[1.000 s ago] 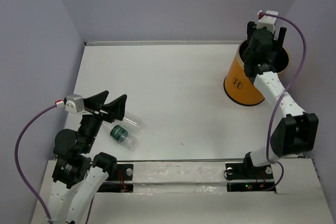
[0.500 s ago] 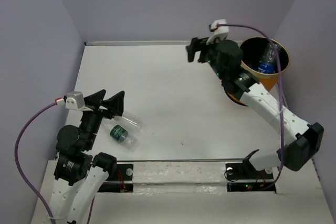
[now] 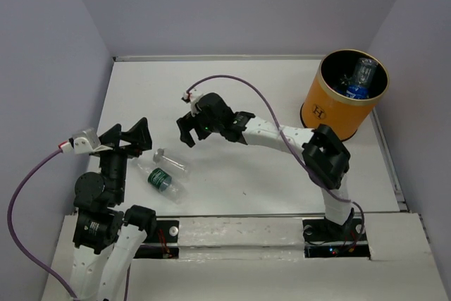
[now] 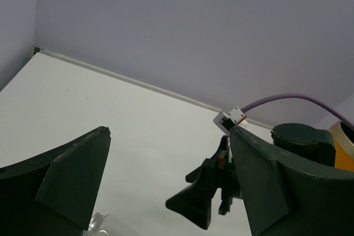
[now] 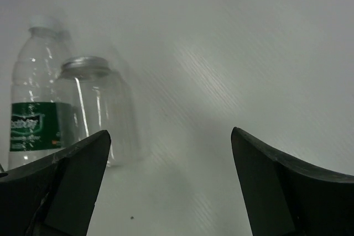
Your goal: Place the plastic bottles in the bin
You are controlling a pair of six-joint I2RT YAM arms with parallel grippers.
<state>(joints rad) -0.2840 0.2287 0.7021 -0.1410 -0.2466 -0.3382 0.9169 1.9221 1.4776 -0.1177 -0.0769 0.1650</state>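
Two plastic bottles lie near the table's front left: a clear unlabelled one (image 3: 174, 163) (image 5: 97, 111) and a green-labelled one (image 3: 163, 180) (image 5: 32, 120). The orange bin (image 3: 334, 106) stands at the back right with bottles (image 3: 359, 80) inside, one of them blue-labelled. My right gripper (image 3: 184, 132) (image 5: 170, 132) hovers open and empty just right of the clear bottle, also seen in the left wrist view (image 4: 207, 205). My left gripper (image 3: 132, 129) (image 4: 168, 130) is open and empty, just left of the two bottles. A bit of the clear bottle (image 4: 104, 226) shows under its left finger.
Lilac walls close the white table (image 3: 232, 96) on the left, back and right. A purple cable (image 3: 232, 81) arcs over the right arm. The bin's edge (image 4: 344, 146) shows at the right of the left wrist view.
My right arm has swung from over the bin down to the front-left bottles, jaws opening. The bin's inside now shows with bottles in it. My left gripper shifted slightly left.
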